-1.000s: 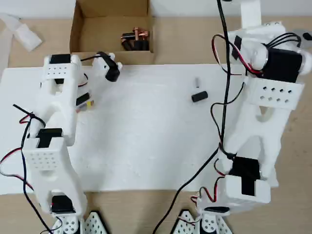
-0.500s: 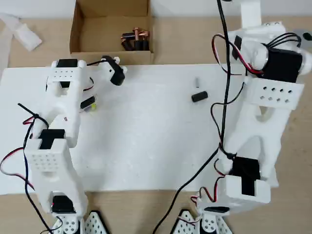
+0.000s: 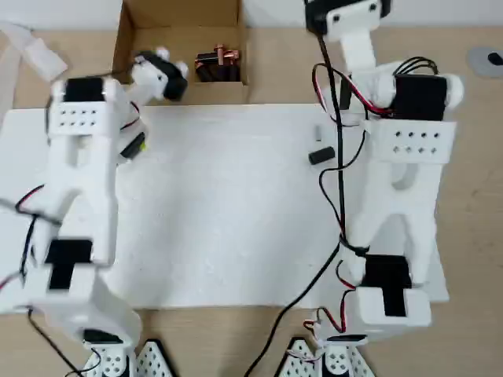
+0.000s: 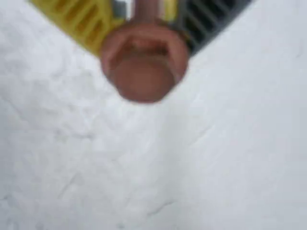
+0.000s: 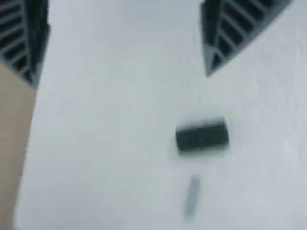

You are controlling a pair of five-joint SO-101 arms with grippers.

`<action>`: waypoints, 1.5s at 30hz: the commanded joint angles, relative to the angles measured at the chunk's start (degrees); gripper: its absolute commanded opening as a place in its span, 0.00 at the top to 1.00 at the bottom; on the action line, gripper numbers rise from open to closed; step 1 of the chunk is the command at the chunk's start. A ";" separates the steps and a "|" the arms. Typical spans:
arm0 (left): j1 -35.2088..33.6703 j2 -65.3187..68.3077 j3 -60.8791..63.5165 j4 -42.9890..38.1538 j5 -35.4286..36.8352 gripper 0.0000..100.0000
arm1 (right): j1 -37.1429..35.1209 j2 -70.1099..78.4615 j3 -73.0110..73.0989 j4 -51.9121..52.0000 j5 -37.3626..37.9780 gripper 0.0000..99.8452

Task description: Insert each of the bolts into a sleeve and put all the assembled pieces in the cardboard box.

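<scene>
A copper bolt head is pinched in my left gripper, between one yellow finger and one black finger, above the white foam. From above, that gripper's yellow tip peeks out under the left arm, just short of the cardboard box. Inside the box lie assembled copper-and-black pieces. A black sleeve and a small grey bolt lie on the foam beside the right arm. My right gripper hangs open above the sleeve and the bolt.
The white foam mat covers most of the wooden table. Cables hang from the right arm over the mat. A white scrap lies at the far left, and a grey disc at the far right.
The left arm has swung away from the mat's middle and toward the box with its bolt. The right arm's upper part has turned left, over the sleeve. Sleeve and grey bolt lie unmoved.
</scene>
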 commanded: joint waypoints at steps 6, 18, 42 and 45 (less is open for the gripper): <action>0.62 -33.80 21.01 -2.02 5.71 0.99 | -0.40 -5.49 19.47 -4.04 -0.26 0.74; 0.26 -83.30 62.95 -14.68 8.97 0.99 | -2.95 7.52 21.67 -12.40 35.96 0.74; -2.02 -111.08 88.62 -28.13 15.03 0.99 | 2.95 43.82 -11.47 1.14 48.53 0.74; -2.02 -111.08 88.97 -28.04 15.03 0.99 | 1.27 43.74 -11.74 1.14 48.88 0.74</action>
